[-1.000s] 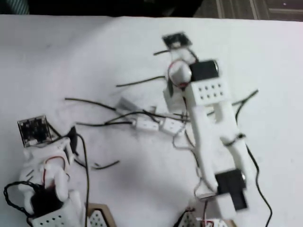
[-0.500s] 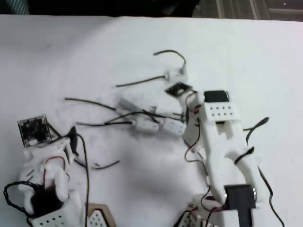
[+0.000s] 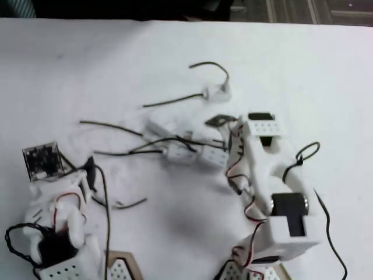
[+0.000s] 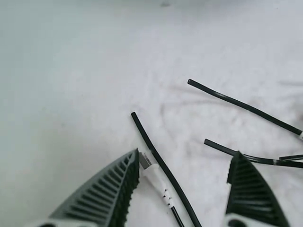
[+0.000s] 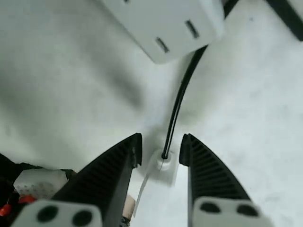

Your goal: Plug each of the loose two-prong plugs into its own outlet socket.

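Jaws spread wide, the left gripper (image 4: 186, 152) sits at the lower left of the high view over the white table (image 3: 303, 64). Its wrist view shows a loose white plug (image 4: 156, 177) on a black cable, just beside one jaw. Mid-frame, two white outlet sockets (image 3: 180, 153) lie side by side. Just right of them, the right gripper (image 5: 162, 137) is narrowly parted and straddles a second small plug (image 5: 163, 164), with a gap showing on one side.
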Robot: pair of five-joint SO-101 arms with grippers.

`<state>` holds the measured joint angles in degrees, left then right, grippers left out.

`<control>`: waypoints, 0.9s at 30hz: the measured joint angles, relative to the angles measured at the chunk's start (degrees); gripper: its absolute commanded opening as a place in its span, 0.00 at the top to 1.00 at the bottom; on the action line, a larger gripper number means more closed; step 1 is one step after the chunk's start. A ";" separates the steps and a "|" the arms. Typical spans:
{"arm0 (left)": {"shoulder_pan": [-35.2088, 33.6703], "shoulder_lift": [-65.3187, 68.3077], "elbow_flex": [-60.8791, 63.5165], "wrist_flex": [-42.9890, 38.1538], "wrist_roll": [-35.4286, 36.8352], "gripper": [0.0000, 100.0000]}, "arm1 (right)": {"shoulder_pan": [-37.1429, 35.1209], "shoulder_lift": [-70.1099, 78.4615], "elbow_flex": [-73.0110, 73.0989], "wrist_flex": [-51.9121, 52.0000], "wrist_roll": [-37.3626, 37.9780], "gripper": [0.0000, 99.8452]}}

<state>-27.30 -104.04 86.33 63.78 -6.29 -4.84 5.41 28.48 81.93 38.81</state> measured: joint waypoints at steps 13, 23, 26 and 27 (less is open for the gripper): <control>0.00 0.00 0.00 0.00 0.00 0.69 | 3.08 5.71 -0.35 -9.58 0.09 0.98; 0.00 0.00 0.00 0.00 0.00 0.69 | 7.03 -6.33 -0.09 -9.93 4.40 0.98; 0.00 0.00 0.00 0.00 0.00 0.69 | 6.77 -9.93 -0.09 -9.93 4.40 0.98; 0.00 0.00 0.00 0.00 0.00 0.69 | 6.59 -10.55 -0.09 -10.29 4.40 0.98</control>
<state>-27.30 -104.04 86.33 63.78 -6.29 1.76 -5.14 28.40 71.65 43.21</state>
